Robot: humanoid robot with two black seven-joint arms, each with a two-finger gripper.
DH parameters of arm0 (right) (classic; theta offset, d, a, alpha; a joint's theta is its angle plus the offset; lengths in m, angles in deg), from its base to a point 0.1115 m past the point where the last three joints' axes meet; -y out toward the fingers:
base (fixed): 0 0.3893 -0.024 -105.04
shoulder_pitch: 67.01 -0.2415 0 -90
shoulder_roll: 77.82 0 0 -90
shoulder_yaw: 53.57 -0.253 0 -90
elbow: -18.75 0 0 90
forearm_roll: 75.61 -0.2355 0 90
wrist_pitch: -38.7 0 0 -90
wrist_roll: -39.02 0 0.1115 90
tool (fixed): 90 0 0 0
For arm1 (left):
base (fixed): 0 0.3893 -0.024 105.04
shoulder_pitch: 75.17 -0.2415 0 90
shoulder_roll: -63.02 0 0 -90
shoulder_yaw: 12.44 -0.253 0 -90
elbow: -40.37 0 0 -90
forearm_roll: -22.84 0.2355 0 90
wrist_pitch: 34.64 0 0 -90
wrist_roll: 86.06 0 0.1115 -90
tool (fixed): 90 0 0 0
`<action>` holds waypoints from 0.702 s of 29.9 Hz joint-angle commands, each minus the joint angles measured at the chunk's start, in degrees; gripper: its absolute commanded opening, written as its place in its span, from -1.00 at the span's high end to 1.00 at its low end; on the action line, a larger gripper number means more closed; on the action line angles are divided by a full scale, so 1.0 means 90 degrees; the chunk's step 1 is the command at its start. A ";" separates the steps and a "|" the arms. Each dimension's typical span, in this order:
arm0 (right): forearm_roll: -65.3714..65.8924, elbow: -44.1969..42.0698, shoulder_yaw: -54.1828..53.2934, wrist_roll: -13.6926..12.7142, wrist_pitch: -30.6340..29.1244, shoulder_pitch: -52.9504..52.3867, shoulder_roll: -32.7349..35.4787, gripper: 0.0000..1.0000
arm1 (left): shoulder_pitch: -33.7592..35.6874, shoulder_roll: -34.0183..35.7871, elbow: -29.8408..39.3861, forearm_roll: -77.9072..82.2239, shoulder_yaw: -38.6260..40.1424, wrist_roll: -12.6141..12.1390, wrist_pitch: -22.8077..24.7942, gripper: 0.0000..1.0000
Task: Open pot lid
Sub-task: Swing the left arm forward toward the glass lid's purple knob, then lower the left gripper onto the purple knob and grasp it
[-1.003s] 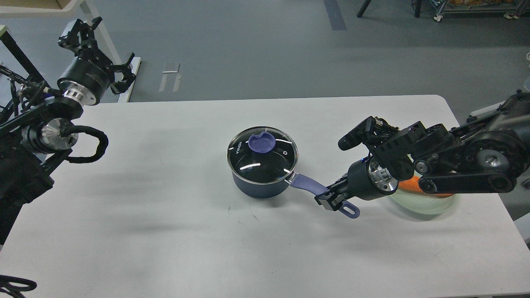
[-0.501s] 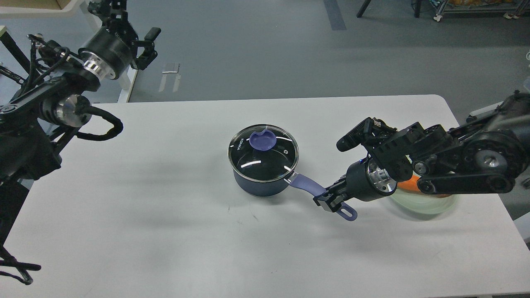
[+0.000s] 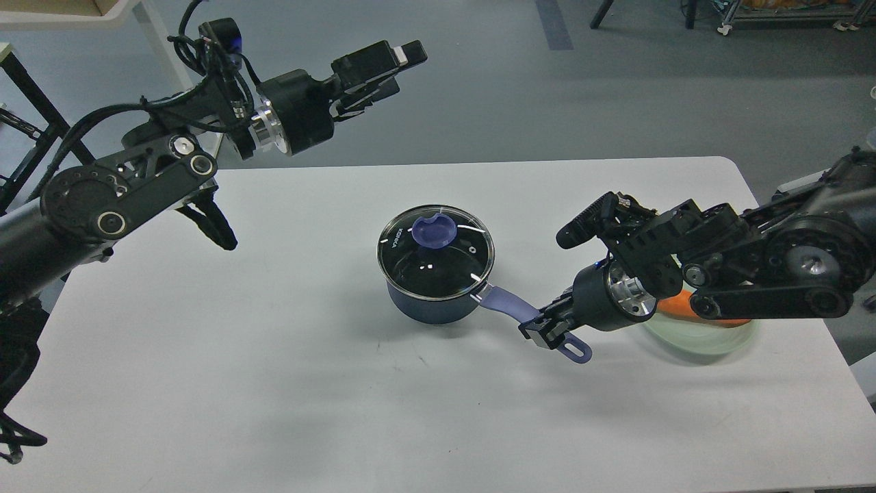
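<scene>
Your work surface is a white table [image 3: 274, 356] with rounded corners, standing on a grey floor [image 3: 479, 82]. Near its middle sits a dark blue pot [image 3: 428, 301], its glass lid [image 3: 434, 253] closed on top, just left of your right gripper [image 3: 544, 329], which clamps the pot's purple handle [image 3: 510, 305]. Just behind that gripper's wrist a pale green bowl [image 3: 712, 339] rests on the table, holding something orange [image 3: 684, 305]. Your left gripper [image 3: 383, 65] hangs up and left of the pot.

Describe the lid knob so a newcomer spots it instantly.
On the white table, find the dark blue pot at its middle. Its glass lid carries a flat purple knob, the only purple disc on the lid, matching the pot handle.
</scene>
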State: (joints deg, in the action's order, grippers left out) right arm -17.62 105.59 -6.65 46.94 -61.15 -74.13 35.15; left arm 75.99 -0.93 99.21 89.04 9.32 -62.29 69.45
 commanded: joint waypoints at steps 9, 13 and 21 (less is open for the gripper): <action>0.0003 -0.0011 -0.0018 -0.0001 -0.0018 0.0029 0.0016 0.44 | 0.0547 -0.0248 0.0015 0.1695 -0.1908 0.0065 -0.1145 -0.87; 0.0013 -0.0030 -0.0018 -0.0001 -0.0018 0.0059 0.0016 0.44 | 0.0841 -0.0413 -0.0034 0.2651 -0.2875 0.0045 -0.1779 -0.87; 0.0003 -0.0030 -0.0028 -0.0001 -0.0018 0.0059 0.0065 0.44 | 0.0948 -0.0824 -0.0678 0.3455 -0.3706 -0.0013 -0.2347 -0.87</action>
State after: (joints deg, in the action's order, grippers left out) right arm -17.53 105.31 -6.96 46.92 -61.32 -73.54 35.49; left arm 84.56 -7.30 95.43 119.57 -22.32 -62.46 49.23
